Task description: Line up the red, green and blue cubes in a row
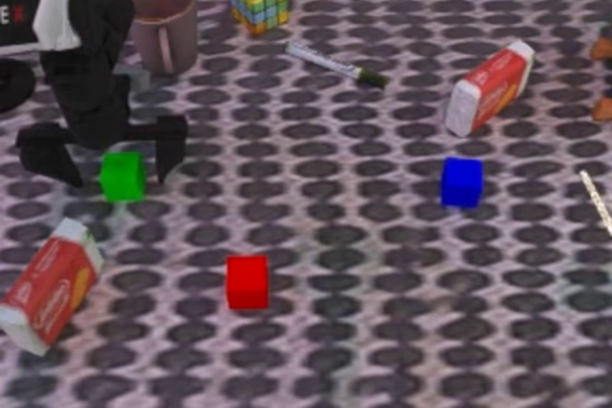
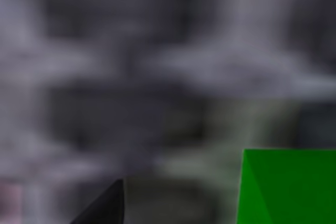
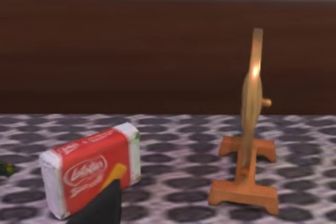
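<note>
The green cube [image 1: 123, 176] sits on the patterned surface [image 1: 382, 332] at the left, between the spread black fingers [image 1: 172, 145] of our left end effector [image 1: 120, 161], which is wide open and grips nothing. The red cube [image 1: 248, 281] lies nearer the front, the blue cube [image 1: 462, 182] well apart at the right. Our right end effector shows only one dark fingertip [image 3: 102, 205]; we cannot tell its opening.
</note>
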Controlling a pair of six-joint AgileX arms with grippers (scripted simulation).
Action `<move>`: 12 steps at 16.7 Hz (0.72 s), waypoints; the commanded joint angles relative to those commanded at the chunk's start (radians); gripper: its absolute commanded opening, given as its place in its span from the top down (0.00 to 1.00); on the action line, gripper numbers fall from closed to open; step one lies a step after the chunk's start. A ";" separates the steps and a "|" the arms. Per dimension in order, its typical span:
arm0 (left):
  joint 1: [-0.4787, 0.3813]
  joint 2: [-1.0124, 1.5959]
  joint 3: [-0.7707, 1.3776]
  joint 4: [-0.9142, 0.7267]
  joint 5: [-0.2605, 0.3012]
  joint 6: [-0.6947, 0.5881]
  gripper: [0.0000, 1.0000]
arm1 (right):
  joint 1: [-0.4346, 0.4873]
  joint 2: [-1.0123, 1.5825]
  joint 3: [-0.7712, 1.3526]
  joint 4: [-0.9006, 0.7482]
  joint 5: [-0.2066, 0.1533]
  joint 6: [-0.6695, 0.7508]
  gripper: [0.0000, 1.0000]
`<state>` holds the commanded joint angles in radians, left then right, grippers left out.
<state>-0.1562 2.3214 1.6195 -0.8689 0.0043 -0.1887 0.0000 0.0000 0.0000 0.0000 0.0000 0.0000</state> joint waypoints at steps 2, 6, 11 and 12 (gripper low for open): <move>0.000 0.000 0.000 0.000 0.000 0.000 0.38 | 0.000 0.000 0.000 0.000 0.000 0.000 0.00; 0.000 0.000 0.000 0.000 0.000 0.000 0.68 | 0.000 0.000 0.000 0.000 0.000 0.000 0.00; 0.000 0.000 0.000 0.000 0.000 0.000 1.00 | 0.000 0.000 0.000 0.000 0.000 0.000 0.00; 0.000 0.000 0.000 0.000 0.000 0.000 1.00 | 0.000 0.000 0.000 0.000 0.000 0.000 0.00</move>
<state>-0.1562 2.3214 1.6195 -0.8689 0.0043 -0.1887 0.0000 0.0000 0.0000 0.0000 0.0000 0.0000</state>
